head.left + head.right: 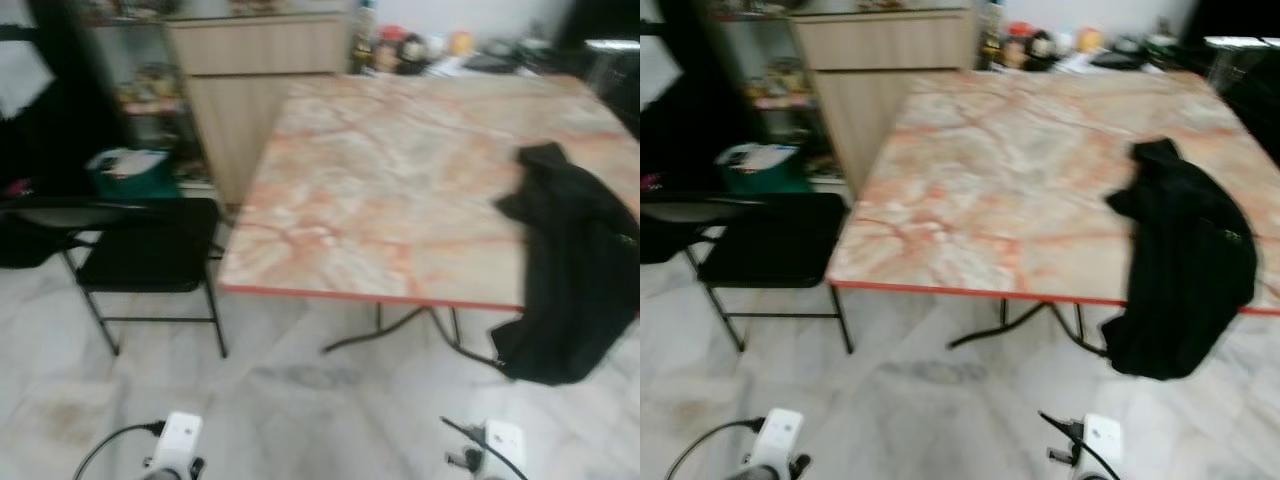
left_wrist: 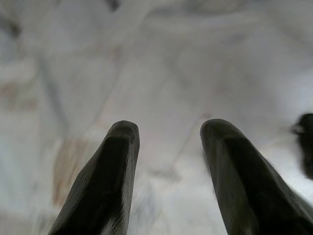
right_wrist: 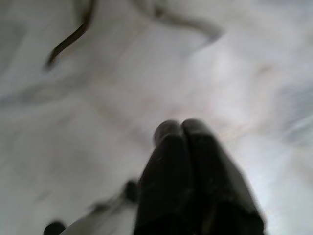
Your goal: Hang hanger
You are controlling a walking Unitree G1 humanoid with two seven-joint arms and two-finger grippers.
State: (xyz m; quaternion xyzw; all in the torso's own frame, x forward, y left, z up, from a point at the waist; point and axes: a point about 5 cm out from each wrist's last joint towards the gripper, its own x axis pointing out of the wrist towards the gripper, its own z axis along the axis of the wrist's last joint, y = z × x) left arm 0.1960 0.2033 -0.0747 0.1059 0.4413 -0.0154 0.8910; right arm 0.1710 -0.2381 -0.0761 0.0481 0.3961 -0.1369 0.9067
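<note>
Black folding chair (image 1: pixel 150 250) at left; marble-patterned table with red edge (image 1: pixel 400 190) at centre; black garment (image 1: pixel 570 270) draped over its front edge. No hanger can be made out, so hanging appears unstarted. Both arms hang low: left gripper (image 2: pixel 168 134) fingers apart, right gripper (image 3: pixel 178 128) fingers together, over pale floor (image 1: pixel 300 400).

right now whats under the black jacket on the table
The black jacket lies on the marble table and droops over its front edge, covering part of it. Below, a bent table leg and pale floor show; anything beneath the cloth is hidden.
</note>
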